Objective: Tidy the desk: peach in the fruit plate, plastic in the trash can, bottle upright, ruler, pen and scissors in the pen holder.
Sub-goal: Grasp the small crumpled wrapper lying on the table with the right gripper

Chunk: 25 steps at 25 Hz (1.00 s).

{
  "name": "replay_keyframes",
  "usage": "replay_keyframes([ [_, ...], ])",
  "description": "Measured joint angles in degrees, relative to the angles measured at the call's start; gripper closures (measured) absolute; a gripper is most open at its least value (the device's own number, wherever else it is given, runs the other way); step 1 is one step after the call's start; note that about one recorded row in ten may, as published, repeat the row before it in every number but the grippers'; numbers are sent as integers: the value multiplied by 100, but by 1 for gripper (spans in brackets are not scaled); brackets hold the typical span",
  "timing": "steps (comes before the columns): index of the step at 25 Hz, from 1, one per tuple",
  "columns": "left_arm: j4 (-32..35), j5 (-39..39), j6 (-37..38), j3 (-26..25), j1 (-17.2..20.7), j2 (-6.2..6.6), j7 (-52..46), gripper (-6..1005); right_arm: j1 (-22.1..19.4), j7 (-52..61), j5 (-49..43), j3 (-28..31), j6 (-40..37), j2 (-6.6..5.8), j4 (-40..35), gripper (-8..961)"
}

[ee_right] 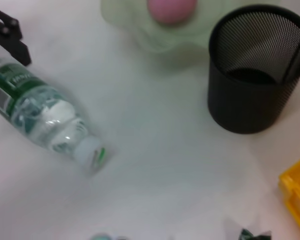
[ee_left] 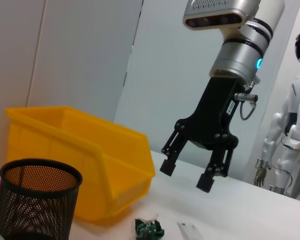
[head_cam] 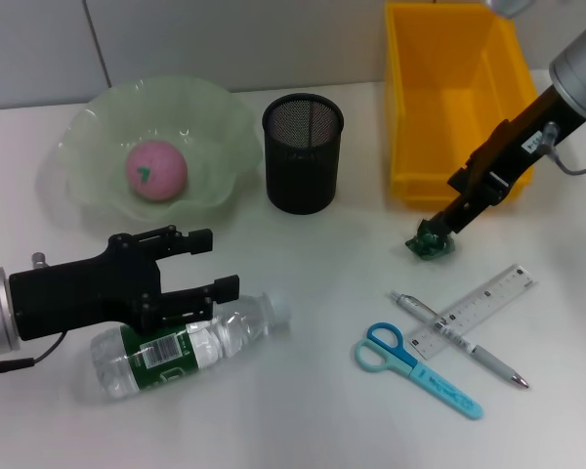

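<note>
The pink peach (head_cam: 156,169) lies in the pale green fruit plate (head_cam: 88,127). On its side near the desk's front left lies the bottle (head_cam: 186,342), cap pointing right. My left gripper (head_cam: 210,264) is open just over it, one finger (head_cam: 220,288) above its shoulder. A green scrap of plastic (head_cam: 432,244) sits in front of the yellow trash can (head_cam: 449,98). My right gripper (ee_left: 187,175) hangs open just above the plastic (ee_left: 149,227). The ruler (head_cam: 474,310), pen (head_cam: 459,340) and scissors (head_cam: 415,369) lie together at the front right. The black pen holder (head_cam: 303,151) stands mid-back.
Bare white desk (head_cam: 322,283) lies between the bottle and the stationery. The right wrist view shows the bottle (ee_right: 45,117), the pen holder (ee_right: 255,75) and a corner of the trash can (ee_right: 297,195). A wall runs behind the desk.
</note>
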Motion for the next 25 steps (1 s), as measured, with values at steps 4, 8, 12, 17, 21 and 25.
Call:
replay_keyframes([
  [4,0,63,-44,5,-3,-4,-31,242,-8,-89,-80,-22,151,8,75,140],
  [8,1,91,-53,5,-4,-15,-13,242,-42,-131,-202,-102,301,24,150,140],
  [12,1,94,-53,5,-4,-28,5,242,-100,-173,-287,-213,513,91,198,140],
  [17,1,97,-104,3,-4,-38,10,242,-121,-293,-472,-238,817,221,327,141],
  [21,1,97,-172,3,-7,-39,10,242,-123,-398,-552,-251,1083,302,483,141],
  [25,1,97,-193,3,-23,-39,10,242,-119,-440,-562,-356,1415,346,686,141],
])
